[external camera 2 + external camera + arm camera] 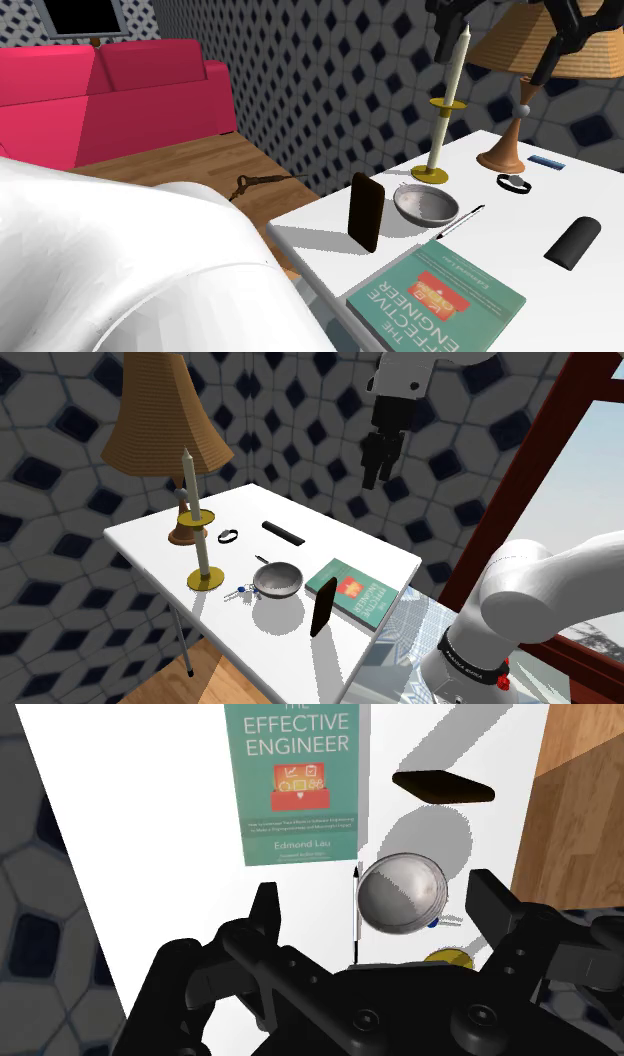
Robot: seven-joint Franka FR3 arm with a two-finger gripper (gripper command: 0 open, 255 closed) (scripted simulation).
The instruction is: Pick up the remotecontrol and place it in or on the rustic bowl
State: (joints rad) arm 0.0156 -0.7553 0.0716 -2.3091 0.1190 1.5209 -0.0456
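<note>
Fig.: gripper (380, 460), jaws spread wide w/ nothing between, hangs high above the table (140, 538); remote control (283, 532) lies flat near the grey bowl (278, 580), on its side facing the tiled wall (290, 432), long axis broadside to bowl, well below jaws.

clear above bowl (277, 580); tall candle (201, 547) and upright slab (322, 612), maybe a phone, flank it.

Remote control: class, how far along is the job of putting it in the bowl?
Done: nothing yet. The slim black remote control lies on the white table, apart from the round grey metal bowl. In hand: the black gripper hangs high above the table, fingers open, clasping nothing. Left: descend, grasp the remote, lift it, set it in the bowl.
</note>
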